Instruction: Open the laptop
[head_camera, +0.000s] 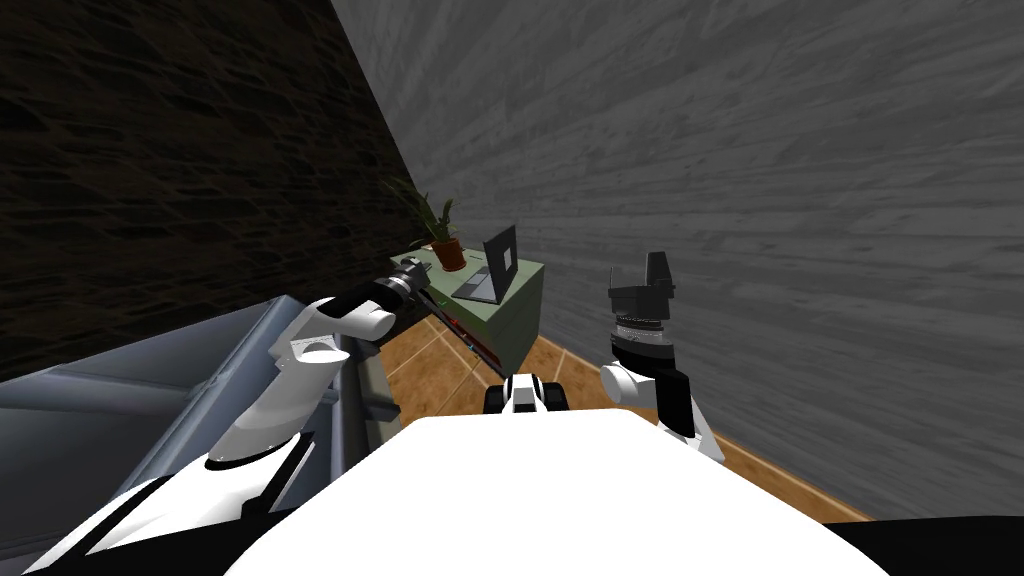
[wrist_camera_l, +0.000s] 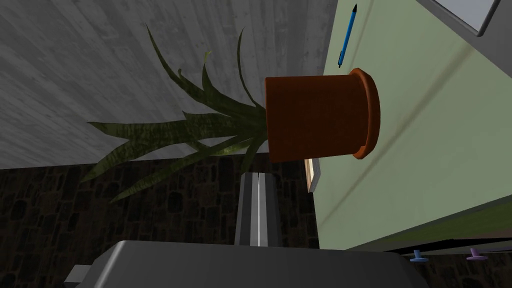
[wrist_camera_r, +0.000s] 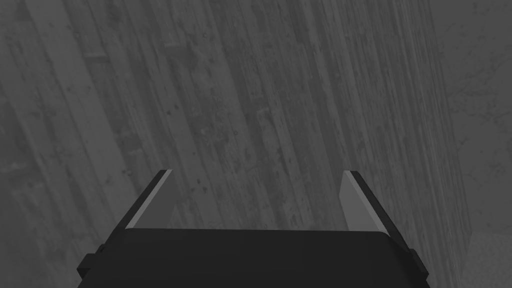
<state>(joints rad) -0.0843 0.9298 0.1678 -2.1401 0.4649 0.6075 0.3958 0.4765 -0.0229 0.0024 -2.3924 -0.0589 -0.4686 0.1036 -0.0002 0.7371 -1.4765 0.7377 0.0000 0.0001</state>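
Observation:
The laptop (head_camera: 492, 268) stands on the pale green desk (head_camera: 520, 300) with its lid raised upright and its grey base flat on the top; a grey corner of the laptop (wrist_camera_l: 475, 15) shows beyond the pot. My left gripper (wrist_camera_l: 258, 175) is shut with nothing between its fingers, close to the terracotta plant pot (wrist_camera_l: 320, 116), off the desk's edge. In the head view the left gripper (head_camera: 412, 272) reaches towards the desk's near left corner, short of the laptop. My right gripper (wrist_camera_r: 255, 200) is open and empty, raised at the right (head_camera: 645, 285).
A potted plant (head_camera: 445, 240) stands left of the laptop. A blue pen (wrist_camera_l: 347, 37) lies on the desk top (wrist_camera_l: 425, 150) and a framed item (wrist_camera_l: 313, 174) sits at its edge. A grey sofa (head_camera: 150, 400) lies to my left, a dark stone wall behind it.

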